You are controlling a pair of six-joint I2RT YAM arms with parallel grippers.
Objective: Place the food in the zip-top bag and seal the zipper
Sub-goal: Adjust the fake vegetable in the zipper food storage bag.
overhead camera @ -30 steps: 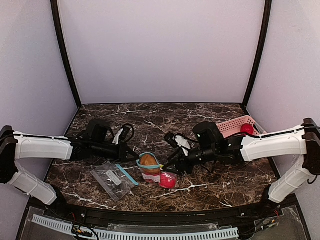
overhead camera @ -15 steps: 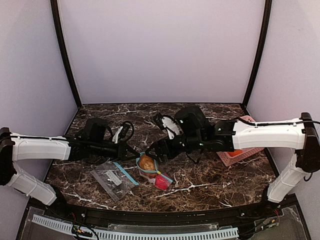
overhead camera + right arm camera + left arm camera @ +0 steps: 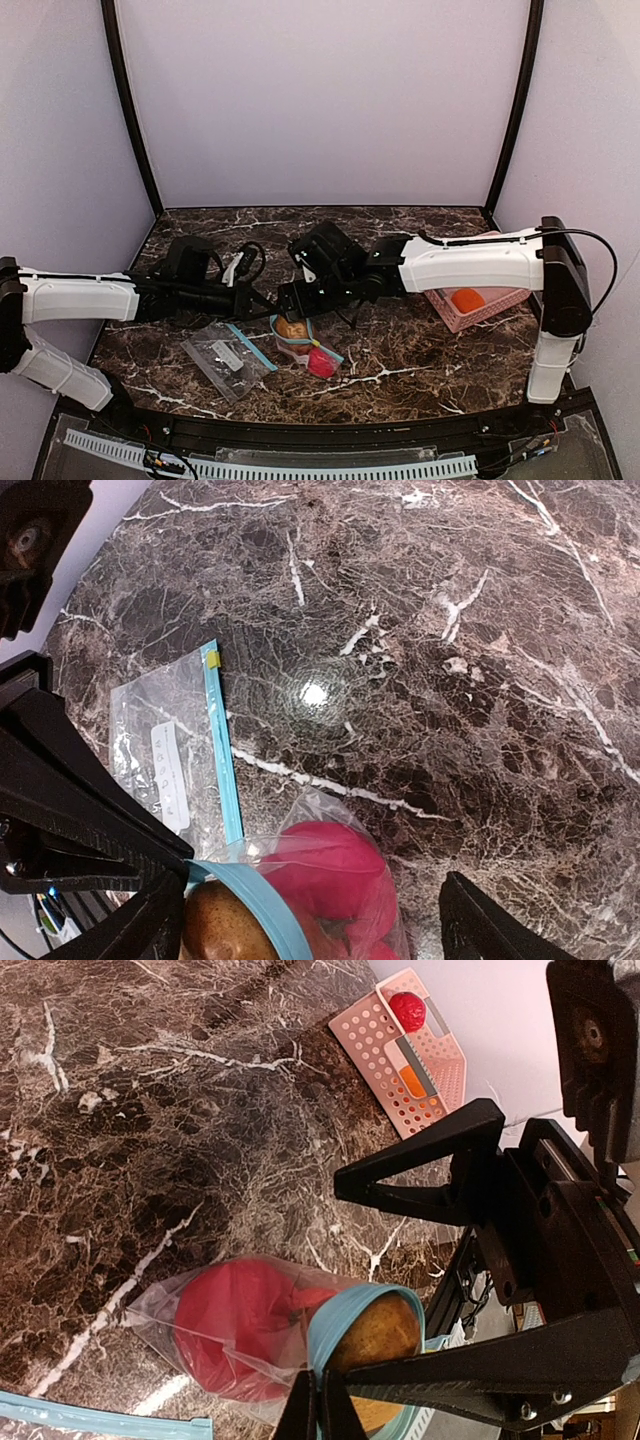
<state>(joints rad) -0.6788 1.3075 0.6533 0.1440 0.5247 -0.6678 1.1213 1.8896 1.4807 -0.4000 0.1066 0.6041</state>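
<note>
- zip-top bag [image 3: 160,1305] mid-table: limp, slippery film; brown-tan piece [image 3: 380,1335] at its mouth, red piece [image 3: 235,1325] deeper.
- left gripper [image 3: 320,1410] pinched on the zipper [image 3: 345,1305] — likely the stiffest hold.
- right gripper [image 3: 320,920] wide, empty, over the mouth.

**Non-task items in the workspace.** Dark brown marble-patterned tabletop [image 3: 420,352] with white veining; a bright light reflection shows on it in the right wrist view. Pink plastic basket [image 3: 505,303] at the right side, near the right panel, partly hidden; its side wall is perforated with round holes. Pale lilac panels [image 3: 320,100] enclose the back and both sides, meeting at two black corner posts [image 3: 128,110]. A white slotted strip [image 3: 270,464] runs along the near edge, below a black rail [image 3: 350,432].
</note>
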